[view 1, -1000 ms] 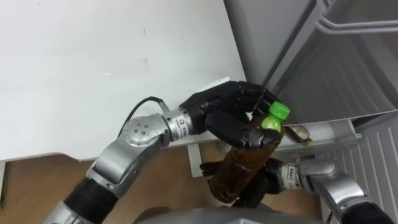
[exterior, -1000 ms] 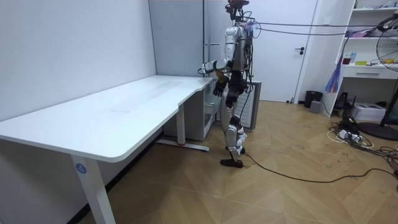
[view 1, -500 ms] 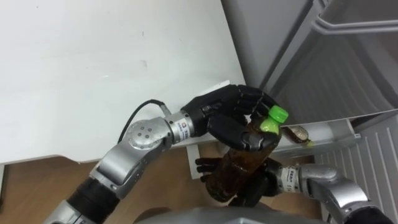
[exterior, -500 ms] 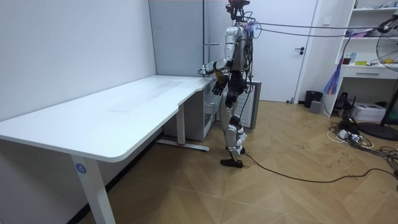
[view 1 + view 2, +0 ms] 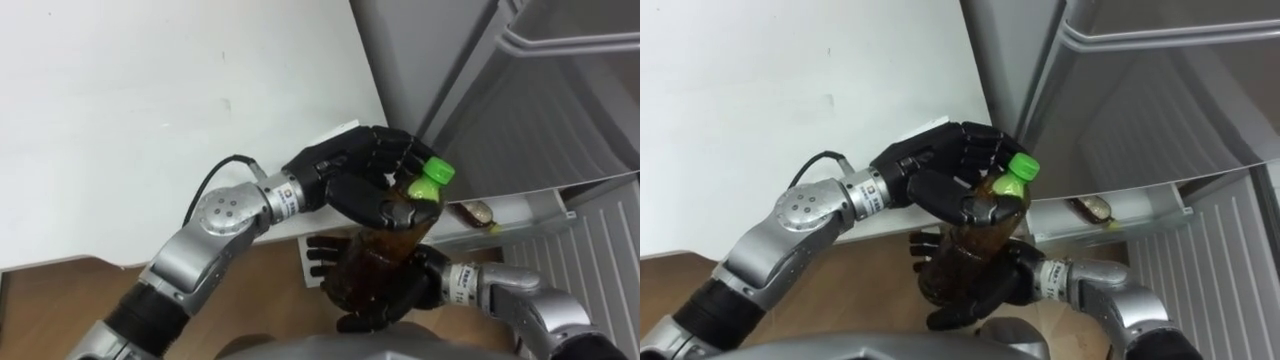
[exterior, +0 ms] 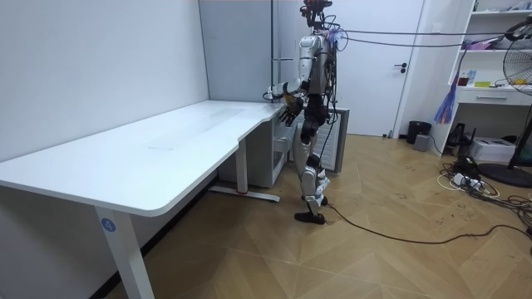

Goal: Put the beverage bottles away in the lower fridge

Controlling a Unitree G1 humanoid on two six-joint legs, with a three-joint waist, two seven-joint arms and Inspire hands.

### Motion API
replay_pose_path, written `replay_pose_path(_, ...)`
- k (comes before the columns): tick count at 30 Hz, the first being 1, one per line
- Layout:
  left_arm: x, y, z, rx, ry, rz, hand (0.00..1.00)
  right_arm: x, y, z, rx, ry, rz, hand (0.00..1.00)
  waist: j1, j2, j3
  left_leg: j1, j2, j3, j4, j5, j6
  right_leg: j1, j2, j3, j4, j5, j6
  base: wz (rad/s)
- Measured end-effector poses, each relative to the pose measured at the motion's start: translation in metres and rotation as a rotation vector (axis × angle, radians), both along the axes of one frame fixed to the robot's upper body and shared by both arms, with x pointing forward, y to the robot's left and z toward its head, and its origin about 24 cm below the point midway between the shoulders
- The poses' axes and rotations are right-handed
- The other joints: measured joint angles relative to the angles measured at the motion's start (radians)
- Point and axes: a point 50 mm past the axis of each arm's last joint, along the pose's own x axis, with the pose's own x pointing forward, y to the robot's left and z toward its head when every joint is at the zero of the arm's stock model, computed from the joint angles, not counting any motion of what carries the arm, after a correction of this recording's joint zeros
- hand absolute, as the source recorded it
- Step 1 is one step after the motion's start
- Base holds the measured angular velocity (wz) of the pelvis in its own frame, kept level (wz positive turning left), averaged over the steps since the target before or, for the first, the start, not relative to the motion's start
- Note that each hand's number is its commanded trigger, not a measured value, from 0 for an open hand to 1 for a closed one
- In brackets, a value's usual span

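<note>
Left robot hand (image 5: 345,180) clasped round brown bottle (image 5: 378,258) neck, right robot hand (image 5: 415,287) open behind its base.

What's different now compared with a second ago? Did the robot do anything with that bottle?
The right hand has come further up under the brown bottle, and its fingers are spread open behind the lower part. The left hand keeps its grip near the green cap. The bottle has hardly moved, and the robot stands in the same spot by the white table and the fridge.

Bright, even light; perhaps slight blur
</note>
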Motion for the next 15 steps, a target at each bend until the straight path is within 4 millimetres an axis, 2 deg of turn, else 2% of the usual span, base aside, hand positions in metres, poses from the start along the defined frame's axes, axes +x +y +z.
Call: replay_pose_path(15,-0.0004,-0.0029,0.001,-0.01,-0.009,0.008,1.0,-0.0009,0.0079,0.0035,0.018,-0.011,0.01,1.0,0.001,-0.006,-0.0037,0.001,0.0,0.0,0.005,0.0,0.0,0.002,-0.001,-0.006,0.0,0.0,0.0,0.0)
